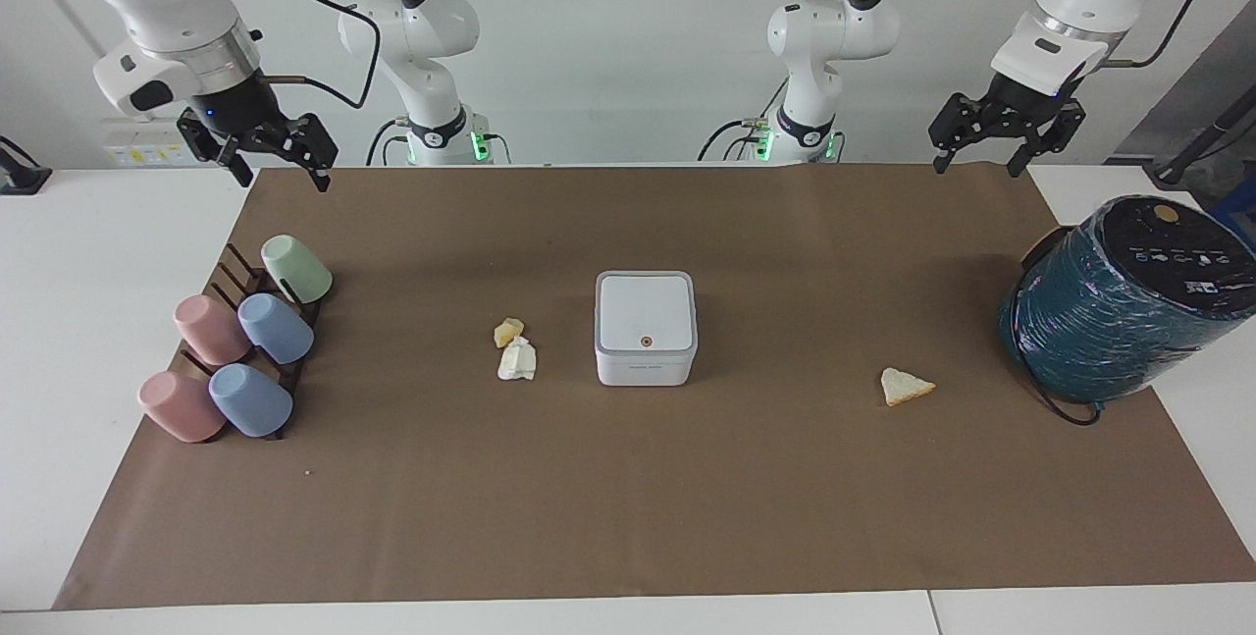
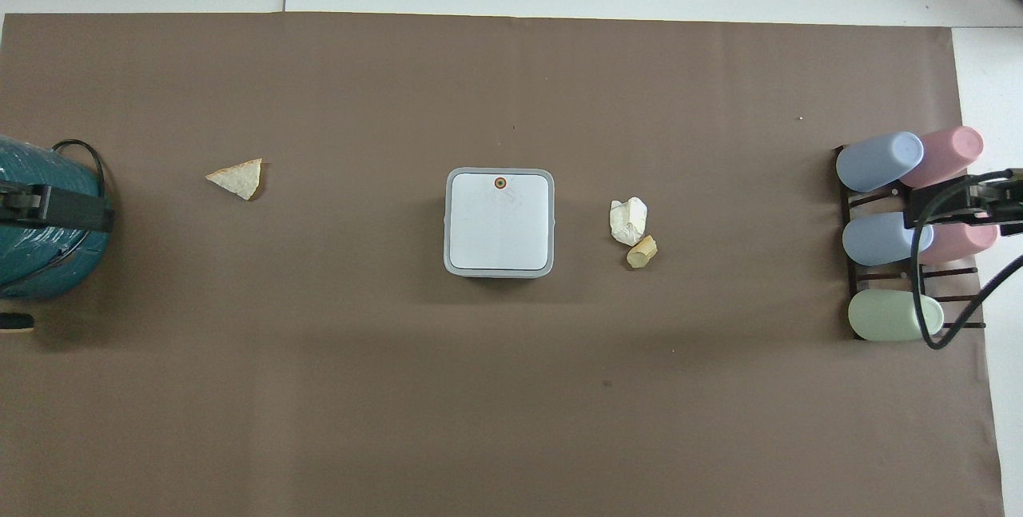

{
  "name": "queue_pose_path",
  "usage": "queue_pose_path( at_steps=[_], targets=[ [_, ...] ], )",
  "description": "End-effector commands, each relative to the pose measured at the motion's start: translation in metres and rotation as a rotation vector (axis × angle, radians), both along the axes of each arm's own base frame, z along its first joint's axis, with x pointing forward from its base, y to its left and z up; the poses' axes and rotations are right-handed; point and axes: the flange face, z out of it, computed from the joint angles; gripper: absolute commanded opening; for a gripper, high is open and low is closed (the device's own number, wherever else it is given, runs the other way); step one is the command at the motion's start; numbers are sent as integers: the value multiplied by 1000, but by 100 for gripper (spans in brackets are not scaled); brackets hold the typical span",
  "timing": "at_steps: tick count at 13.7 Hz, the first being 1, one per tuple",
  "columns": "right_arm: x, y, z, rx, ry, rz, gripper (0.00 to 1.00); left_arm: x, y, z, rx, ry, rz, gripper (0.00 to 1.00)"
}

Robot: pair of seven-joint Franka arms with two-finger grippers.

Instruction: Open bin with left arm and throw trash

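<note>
While the bin (image 1: 646, 327) sits lid-down mid-bench, scraps at its three and nine o'clock, nothing's begun: the left hand (image 1: 1001, 132) hangs spread near the teal cylinder (image 1: 1119, 301), the right hand (image 1: 267, 146) waits spread above the cups (image 1: 235, 350). Next, I'd say, the left must reach the bread.

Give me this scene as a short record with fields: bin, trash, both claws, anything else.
bin: bin mid-mat, lid shut
trash: tissue wad touching yellow chunk, beside the bin toward the right arm's end; bread triangle toward the left arm's end
left claw: left claw open, raised, holding nothing
right claw: right claw open, raised, holding nothing
other: five cups on rack; teal cylinder
</note>
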Motion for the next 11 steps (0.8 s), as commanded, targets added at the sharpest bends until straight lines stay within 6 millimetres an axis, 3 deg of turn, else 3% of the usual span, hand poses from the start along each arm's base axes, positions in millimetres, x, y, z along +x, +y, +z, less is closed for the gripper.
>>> queue_pose_path(
  at_steps=[1, 6, 8, 11],
  targets=[
    [-8, -2, 0, 2, 0, 17, 100, 5, 2, -17, 8, -46, -8, 100],
    [-10, -2, -5, 3, -3, 17, 100, 44, -11, -62, 7, -74, -22, 100],
    [-8, -1, -7, 6, -17, 14, 100, 48, -48, -78, 8, -55, -77, 100],
    [-7, 7, -9, 7, -22, 13, 100, 47, -124, -109, 76, -37, -135, 100]
  ],
)
